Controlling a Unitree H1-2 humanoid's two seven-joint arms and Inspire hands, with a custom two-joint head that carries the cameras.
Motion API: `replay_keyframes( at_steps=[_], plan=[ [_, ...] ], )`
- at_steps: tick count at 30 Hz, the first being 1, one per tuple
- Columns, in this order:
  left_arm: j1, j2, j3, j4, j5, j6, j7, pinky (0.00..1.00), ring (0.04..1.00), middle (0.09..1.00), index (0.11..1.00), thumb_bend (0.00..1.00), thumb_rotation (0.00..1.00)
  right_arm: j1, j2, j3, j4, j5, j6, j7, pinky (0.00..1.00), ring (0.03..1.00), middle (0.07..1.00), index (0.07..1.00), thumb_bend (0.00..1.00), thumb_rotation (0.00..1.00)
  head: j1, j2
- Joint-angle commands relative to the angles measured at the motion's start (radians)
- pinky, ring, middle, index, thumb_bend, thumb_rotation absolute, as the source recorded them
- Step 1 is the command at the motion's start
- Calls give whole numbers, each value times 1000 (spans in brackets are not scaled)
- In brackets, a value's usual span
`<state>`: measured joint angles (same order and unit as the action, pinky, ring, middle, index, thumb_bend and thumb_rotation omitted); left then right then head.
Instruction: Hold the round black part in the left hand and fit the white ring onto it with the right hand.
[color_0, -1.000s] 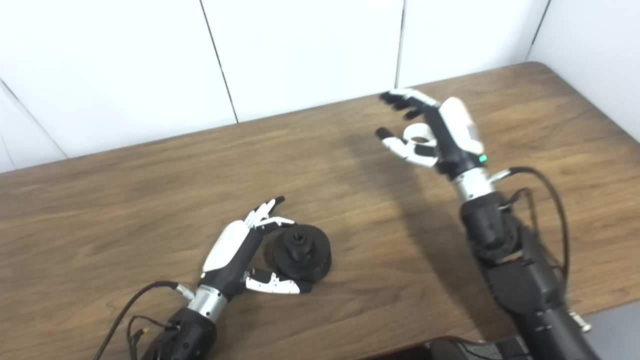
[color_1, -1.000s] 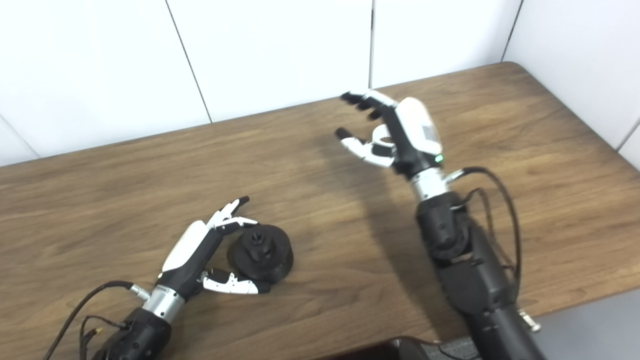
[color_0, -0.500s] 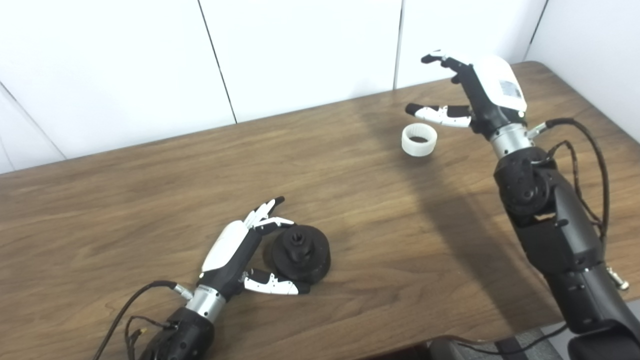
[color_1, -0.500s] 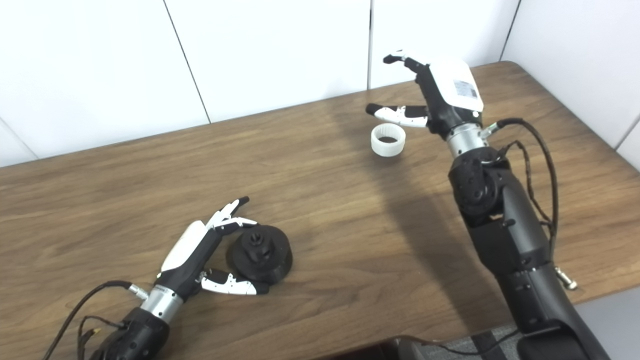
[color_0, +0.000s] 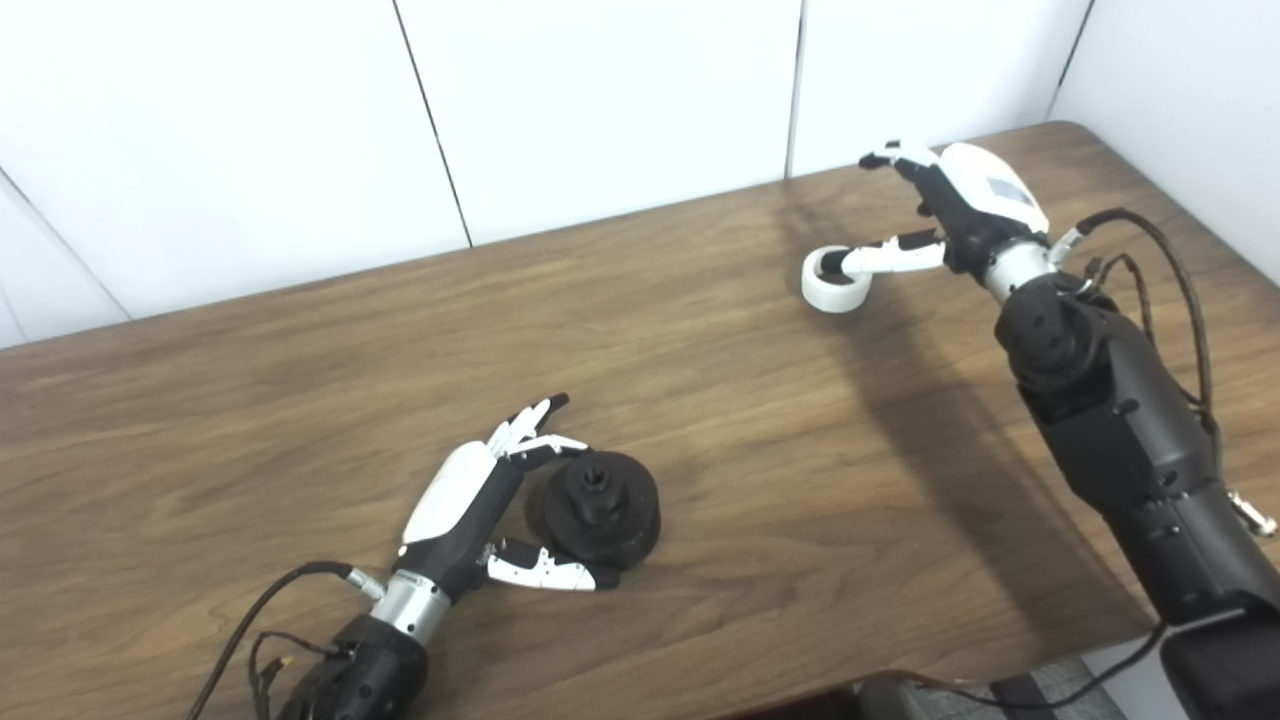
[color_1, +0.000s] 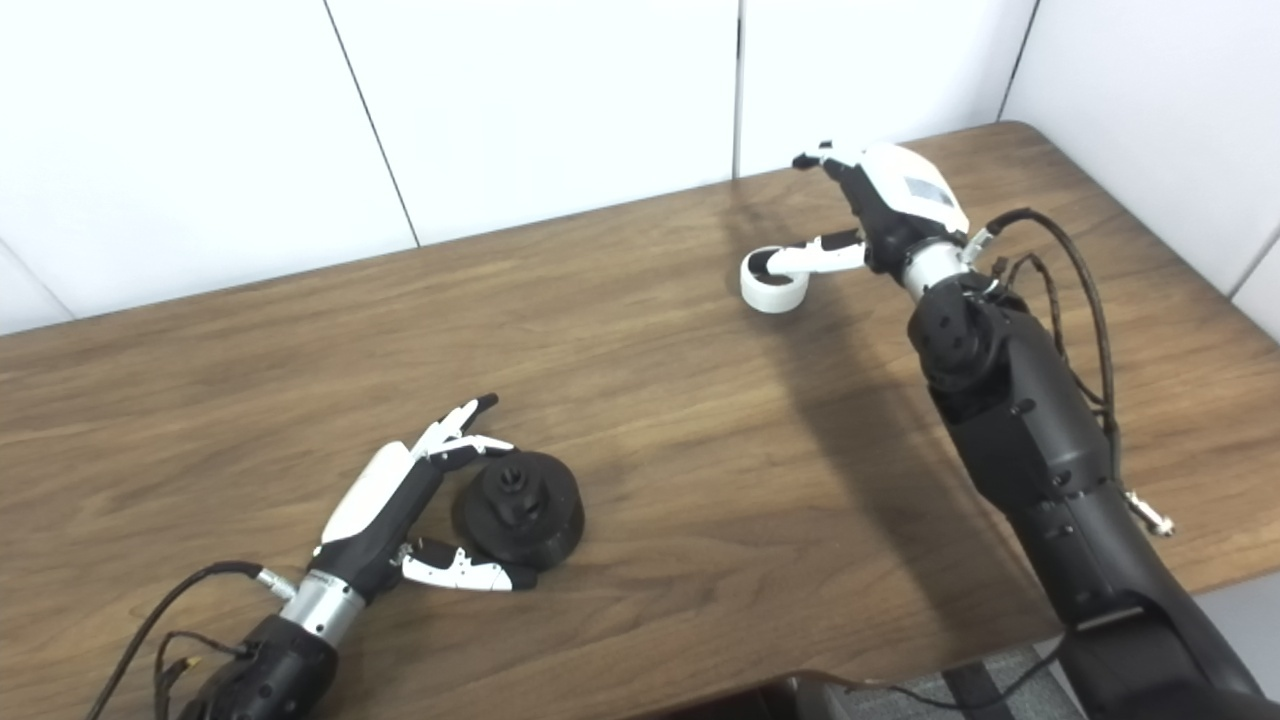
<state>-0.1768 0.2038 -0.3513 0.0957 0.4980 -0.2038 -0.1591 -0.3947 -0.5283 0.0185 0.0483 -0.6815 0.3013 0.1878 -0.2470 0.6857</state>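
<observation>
Looking down from the head cameras, I see my left robot hand (color_0: 470, 500) resting low on the tabletop (color_0: 300, 400) at about 7 o'clock in the view. Its fingers (color_0: 530, 420) curve around the far side of the round black part (color_0: 600, 505) and its thumb (color_0: 545, 572) lies along the near side. They look to be touching the part's edge, but the grip is loose and spread rather than clamped, and the part sits flat on the wood, its raised hub pointing up. I cannot tell for sure whether the robot hand truly has hold of it.

My right robot hand (color_0: 950, 215) is out at about 2 o'clock, well apart from the left one. Its fingers (color_0: 890, 158) are raised and spread, holding nothing. The thumb (color_0: 885, 258) reaches toward 9 o'clock, with its dark tip sitting over the opening of the white ring (color_0: 835, 285); whether the tip actually touches the ring I cannot make out. The ring lies flat on the tabletop, opening upward, in the shadow the arm casts.

A dark cable (color_0: 1165, 270) loops off the right wrist, and another cable (color_0: 260, 625) trails from the left forearm.
</observation>
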Motion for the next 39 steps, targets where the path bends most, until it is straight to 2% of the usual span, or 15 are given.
replay_keyframes(
  at_steps=[1,8,18,24,30,39],
  plan=[
    [-3,-7,0,7,2,10,3,1000,1000,1000,646,971,375,-56,-30,3,-7,5,-1,-4,711,916,964,868,1000,641,1,1],
    [0,-14,0,3,4,18,0,1000,1000,1000,646,967,369,-72,-24,55,37,-10,16,11,752,925,980,886,1000,765,7,5],
    [5,-17,3,-1,2,14,1,1000,1000,1000,640,966,368,-93,-9,119,95,-2,21,15,794,949,1000,896,1000,715,16,12],
    [5,-16,5,-11,5,28,-6,1000,1000,1000,640,973,376,-98,-10,139,106,-4,30,21,830,961,1000,891,1000,636,23,15],
    [8,-11,7,-19,-1,32,-9,1000,1000,1000,639,970,364,-105,-11,158,119,-18,34,14,793,959,1000,870,996,492,27,17],
    [10,2,12,-15,-9,14,-7,1000,1000,1000,639,965,371,-104,-8,148,138,-17,31,-31,796,951,992,852,846,381,26,19]
  ],
)
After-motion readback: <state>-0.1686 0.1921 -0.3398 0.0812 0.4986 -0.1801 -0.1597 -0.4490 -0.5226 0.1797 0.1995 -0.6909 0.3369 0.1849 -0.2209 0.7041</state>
